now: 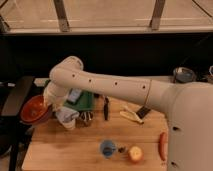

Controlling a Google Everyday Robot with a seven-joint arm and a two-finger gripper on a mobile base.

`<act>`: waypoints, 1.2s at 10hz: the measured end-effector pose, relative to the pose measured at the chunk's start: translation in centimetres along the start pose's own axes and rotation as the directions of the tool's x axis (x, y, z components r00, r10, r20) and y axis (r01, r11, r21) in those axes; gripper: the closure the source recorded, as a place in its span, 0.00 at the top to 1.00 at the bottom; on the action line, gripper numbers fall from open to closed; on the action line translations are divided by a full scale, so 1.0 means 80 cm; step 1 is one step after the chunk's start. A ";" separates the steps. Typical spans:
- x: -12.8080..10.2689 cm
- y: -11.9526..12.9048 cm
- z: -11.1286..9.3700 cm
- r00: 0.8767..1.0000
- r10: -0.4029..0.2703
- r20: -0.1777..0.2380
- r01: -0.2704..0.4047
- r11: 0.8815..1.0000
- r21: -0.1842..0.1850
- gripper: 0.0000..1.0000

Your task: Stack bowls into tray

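The orange-red bowl [34, 109] hangs at the table's left edge, tilted, with a dark underside. My gripper [48, 103] is at its right rim, shut on the rim and holding it up. The green tray [86, 102] lies just right of the gripper, mostly hidden behind my arm and wrist. I cannot make out a separate dark purple bowl; only the dark underside beneath the orange-red bowl shows.
A white cup [67, 119] stands below the gripper. A black utensil [106, 107] and a banana peel [131, 116] lie mid-table. A blue cup [107, 148], an apple [135, 154] and a red sausage-like item [161, 145] sit near the front. A metal bowl [183, 75] is far right.
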 end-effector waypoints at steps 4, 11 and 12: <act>0.067 0.063 -0.041 0.991 0.088 -0.098 -0.100 0.988 -0.120 0.00; 0.122 0.141 0.041 0.995 0.082 -0.059 -0.087 0.992 -0.088 0.00; 0.123 0.141 0.042 0.995 0.082 -0.057 -0.086 0.993 -0.086 0.00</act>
